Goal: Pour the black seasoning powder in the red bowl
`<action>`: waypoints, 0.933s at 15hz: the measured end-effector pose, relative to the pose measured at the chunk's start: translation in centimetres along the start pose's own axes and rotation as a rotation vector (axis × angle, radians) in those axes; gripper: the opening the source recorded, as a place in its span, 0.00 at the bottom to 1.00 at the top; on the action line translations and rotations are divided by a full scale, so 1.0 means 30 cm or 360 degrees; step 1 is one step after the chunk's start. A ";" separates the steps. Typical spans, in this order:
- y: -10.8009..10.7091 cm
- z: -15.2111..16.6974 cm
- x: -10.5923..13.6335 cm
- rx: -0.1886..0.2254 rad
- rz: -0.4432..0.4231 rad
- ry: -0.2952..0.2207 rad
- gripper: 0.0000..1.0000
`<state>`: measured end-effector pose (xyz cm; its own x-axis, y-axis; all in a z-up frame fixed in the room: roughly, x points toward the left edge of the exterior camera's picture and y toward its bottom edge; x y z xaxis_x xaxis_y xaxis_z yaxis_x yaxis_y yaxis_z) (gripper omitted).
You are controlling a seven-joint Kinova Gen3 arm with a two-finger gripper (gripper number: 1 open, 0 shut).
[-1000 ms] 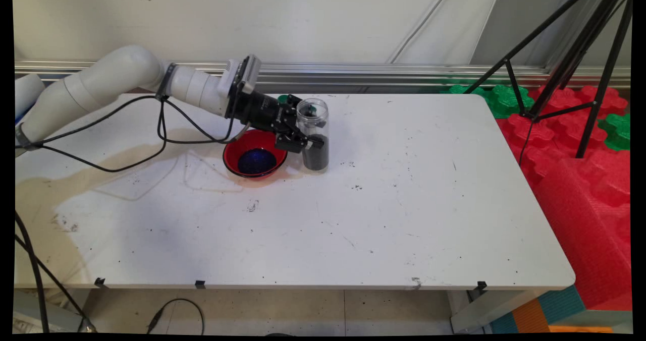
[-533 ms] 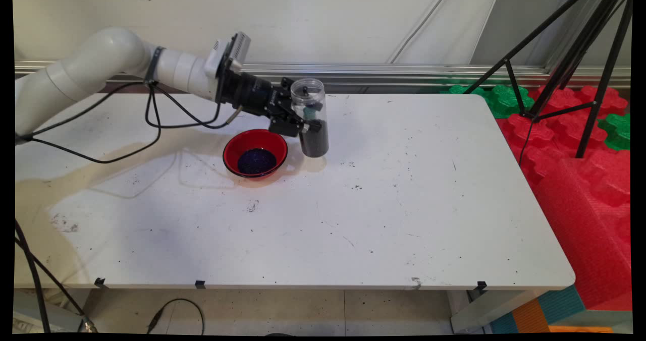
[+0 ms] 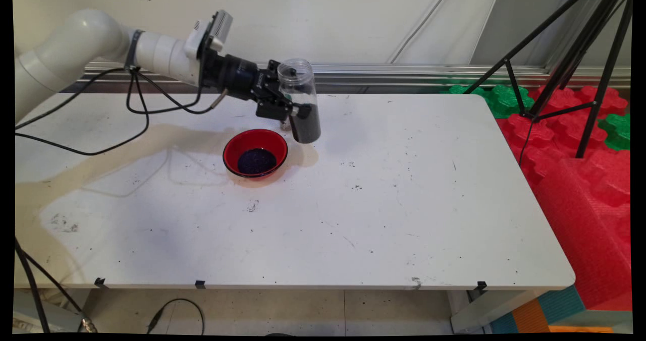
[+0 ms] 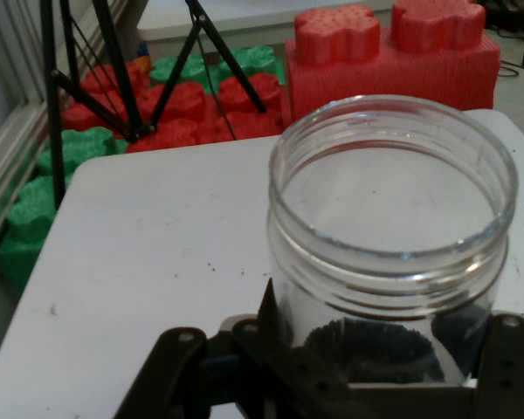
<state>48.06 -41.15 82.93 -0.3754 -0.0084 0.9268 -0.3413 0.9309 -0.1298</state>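
Note:
My gripper [image 3: 293, 110] is shut on a clear plastic jar [image 3: 302, 101], lidless and about half full of dark grains. The jar hangs above the white table [image 3: 404, 205], nearly upright and leaning slightly, just right of and behind a red bowl [image 3: 255, 153] that holds a small heap of the same dark grains. In the hand view the jar [image 4: 393, 244] takes up the lower right of the frame with its open mouth toward the camera, and the gripper [image 4: 367, 384] clamps it from both sides near the bottom edge.
A black tripod [image 3: 570, 63] stands at the right beyond the table edge, among red and green foam blocks [image 3: 580, 144]. Black cables [image 3: 136, 104] hang from the arm over the table's left part. Dark specks are scattered on the tabletop.
The gripper has lifted the jar off the table and carried it up and a little to the left, toward the bowl. The bowl has stayed in place.

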 end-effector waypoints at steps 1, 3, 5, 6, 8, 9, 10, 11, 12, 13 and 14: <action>-0.001 -0.011 0.004 0.0007 0.0000 -0.0001 0.00; -0.005 -0.039 0.012 0.0027 0.0003 -0.0004 0.00; -0.011 -0.070 0.016 0.0054 0.0006 -0.0011 0.00; -0.016 -0.087 0.017 0.0071 0.0006 -0.0016 0.00; -0.031 -0.130 0.011 0.0123 0.0009 -0.0039 0.00; -0.038 -0.149 0.006 0.0146 0.0011 -0.0052 0.00; -0.042 -0.160 0.002 0.0160 0.0015 -0.0062 0.00; -0.049 -0.177 -0.004 0.0180 0.0020 -0.0076 0.00; -0.052 -0.188 -0.008 0.0192 0.0024 -0.0087 0.00; -0.057 -0.205 -0.016 0.0212 0.0029 -0.0101 0.00; -0.060 -0.216 -0.020 0.0224 0.0033 -0.0111 0.00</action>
<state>54.49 -40.48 84.88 -0.4410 -0.0199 0.8973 -0.4483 0.8710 -0.2010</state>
